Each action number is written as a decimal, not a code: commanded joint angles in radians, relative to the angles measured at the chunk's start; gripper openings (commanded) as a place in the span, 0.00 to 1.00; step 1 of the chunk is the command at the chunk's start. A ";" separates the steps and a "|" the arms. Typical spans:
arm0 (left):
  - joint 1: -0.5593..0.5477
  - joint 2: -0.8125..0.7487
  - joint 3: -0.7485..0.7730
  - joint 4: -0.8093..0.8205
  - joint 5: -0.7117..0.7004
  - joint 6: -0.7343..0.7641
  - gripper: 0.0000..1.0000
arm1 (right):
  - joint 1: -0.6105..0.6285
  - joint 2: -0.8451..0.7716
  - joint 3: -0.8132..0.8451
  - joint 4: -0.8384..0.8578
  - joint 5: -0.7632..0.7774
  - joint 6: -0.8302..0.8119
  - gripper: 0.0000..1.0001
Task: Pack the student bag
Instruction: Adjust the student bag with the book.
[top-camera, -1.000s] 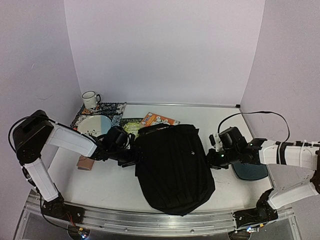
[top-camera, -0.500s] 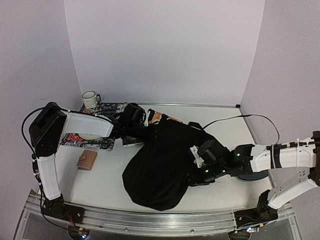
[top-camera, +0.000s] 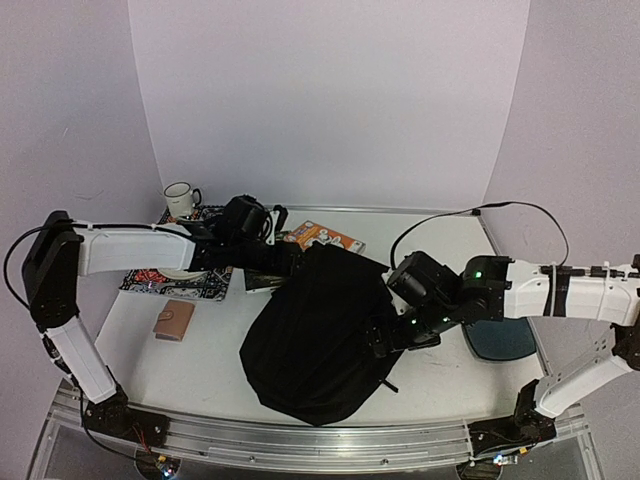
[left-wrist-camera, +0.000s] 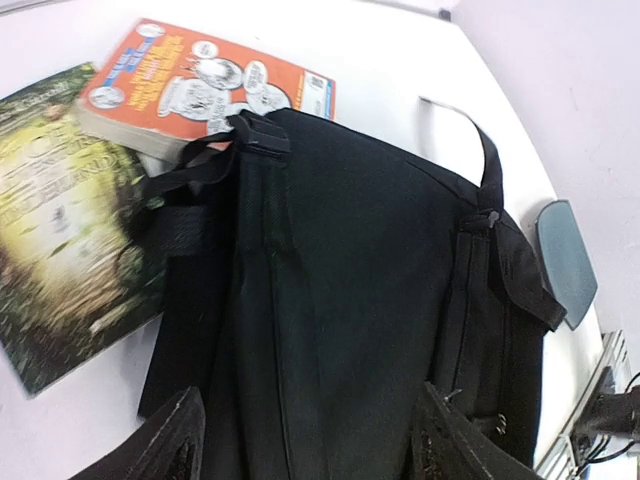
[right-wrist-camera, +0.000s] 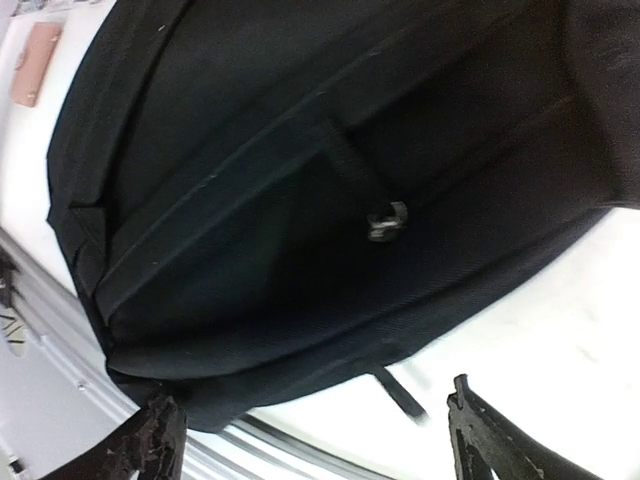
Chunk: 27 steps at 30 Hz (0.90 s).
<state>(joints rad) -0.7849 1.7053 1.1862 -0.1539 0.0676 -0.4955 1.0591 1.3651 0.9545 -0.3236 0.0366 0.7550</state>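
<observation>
The student bag (top-camera: 315, 340) is a big black backpack lying flat mid-table, its top toward the books. My left gripper (top-camera: 293, 264) hovers over the bag's far end. In the left wrist view the left gripper (left-wrist-camera: 315, 450) has its fingers (left-wrist-camera: 180, 440) wide apart above the black fabric (left-wrist-camera: 340, 290), open and gripping nothing. My right gripper (top-camera: 383, 343) is at the bag's right edge. The right wrist view shows the right gripper (right-wrist-camera: 315, 445) open beside the bag (right-wrist-camera: 280, 180), near a zipper pull (right-wrist-camera: 386, 221) and a loose strap end (right-wrist-camera: 400, 395).
An orange book (top-camera: 322, 238) and a green book (left-wrist-camera: 60, 240) lie just beyond the bag. A white mug (top-camera: 181, 198), a patterned mat (top-camera: 150, 281) and a tan wallet (top-camera: 174, 320) sit at the left. A dark-teal pad (top-camera: 500, 341) lies at the right.
The bag has shifted left and turned. My left gripper moved from its left side to its far end. My right gripper slid along the right edge and opened from shut.
</observation>
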 joint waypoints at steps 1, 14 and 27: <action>-0.004 -0.159 -0.122 -0.064 -0.056 -0.083 0.75 | -0.023 -0.012 0.095 -0.162 0.146 -0.075 0.97; -0.082 -0.367 -0.500 -0.062 0.009 -0.332 0.78 | -0.496 0.161 0.156 0.100 -0.137 -0.420 0.97; -0.104 -0.271 -0.557 0.102 0.107 -0.382 0.72 | -0.667 0.459 0.165 0.259 -0.284 -0.470 0.83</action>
<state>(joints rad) -0.8770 1.3865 0.6440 -0.1804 0.1071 -0.8455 0.4038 1.7727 1.1160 -0.1029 -0.1508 0.3090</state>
